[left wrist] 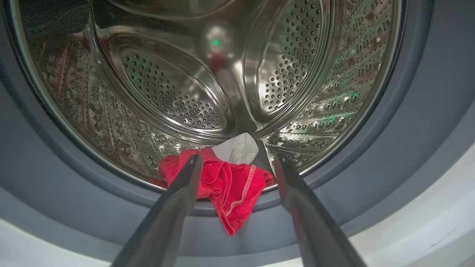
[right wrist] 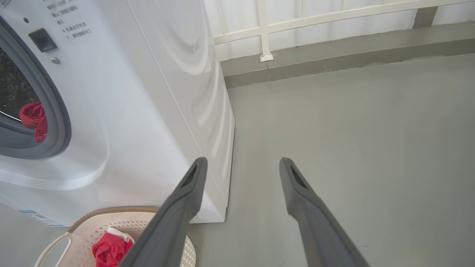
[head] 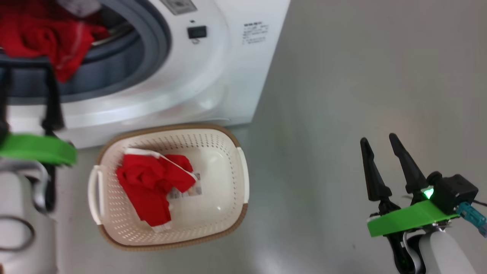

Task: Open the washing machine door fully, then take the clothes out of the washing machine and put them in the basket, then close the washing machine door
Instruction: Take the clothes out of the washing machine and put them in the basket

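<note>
facing the washing machine (head: 228, 57), note its printed label (head: 257, 33): illegible. the basket (head: 228, 140) holds one red garment (head: 150, 186) partly covering a paper label (head: 186, 192). clothes (left wrist: 226, 181) hang over the lip of the drum (left wrist: 167, 92), between the spread fingers of the left gripper (left wrist: 238, 158). the right gripper (head: 377, 137) is spread, empty, above the floor (head: 342, 76).

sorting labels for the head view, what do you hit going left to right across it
left gripper → basket → right gripper; the washing machine spans the upper left above the basket, so it is left out
</note>
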### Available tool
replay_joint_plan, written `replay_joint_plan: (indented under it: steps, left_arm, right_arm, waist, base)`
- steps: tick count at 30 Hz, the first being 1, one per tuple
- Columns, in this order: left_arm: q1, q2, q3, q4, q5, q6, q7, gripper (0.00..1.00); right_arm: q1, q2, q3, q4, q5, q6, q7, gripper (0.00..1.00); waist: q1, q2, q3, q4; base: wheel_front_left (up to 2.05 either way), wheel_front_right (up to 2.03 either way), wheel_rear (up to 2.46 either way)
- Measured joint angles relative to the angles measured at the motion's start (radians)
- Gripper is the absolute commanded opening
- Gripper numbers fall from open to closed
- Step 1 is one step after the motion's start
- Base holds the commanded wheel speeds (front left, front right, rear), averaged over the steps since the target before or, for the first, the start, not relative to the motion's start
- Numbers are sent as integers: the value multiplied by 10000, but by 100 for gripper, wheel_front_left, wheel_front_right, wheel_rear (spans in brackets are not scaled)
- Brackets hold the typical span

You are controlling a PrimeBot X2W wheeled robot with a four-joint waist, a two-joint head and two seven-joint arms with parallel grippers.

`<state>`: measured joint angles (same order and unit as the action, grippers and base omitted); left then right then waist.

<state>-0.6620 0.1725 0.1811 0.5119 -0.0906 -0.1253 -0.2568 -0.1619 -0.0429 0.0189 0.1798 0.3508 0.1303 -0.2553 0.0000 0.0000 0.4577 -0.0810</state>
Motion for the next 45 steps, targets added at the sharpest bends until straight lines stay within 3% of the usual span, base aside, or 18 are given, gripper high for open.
replay_joint_plan:
  steps: [11,29,40,42,45]
  left_arm:
    - [-2102,1085,59,1864,769,54,0,100]
    - [-4136,2796,-219,4278,1379,1373,0,100]
    - [-4712,3022,-328,5496,1392,1615,-13,99]
    - [-4756,3022,-357,5647,1323,1616,-13,59]
    - [-4901,3012,-456,5822,1317,1616,-13,23]
  right_arm:
    - [-527,-4,355,-73,295,0,0,100]
    - [-934,0,1007,-268,648,0,0,100]
    - [-949,2,1093,-291,650,0,0,100]
    - [-949,2,1120,-293,650,0,0,100]
    - [-950,2,1152,-305,650,0,0,100]
  waist:
    - [0,0,1043,-806]
    - [0,0,1988,-2000]
    - [0,0,2083,-2180]
    - [0,0,2060,-2166]
    - [0,0,2029,-2135]
  base:
    - [0,0,0]
    - [0,0,0]
    - [0,0,0]
    - [0,0,0]
    - [0,0,0]
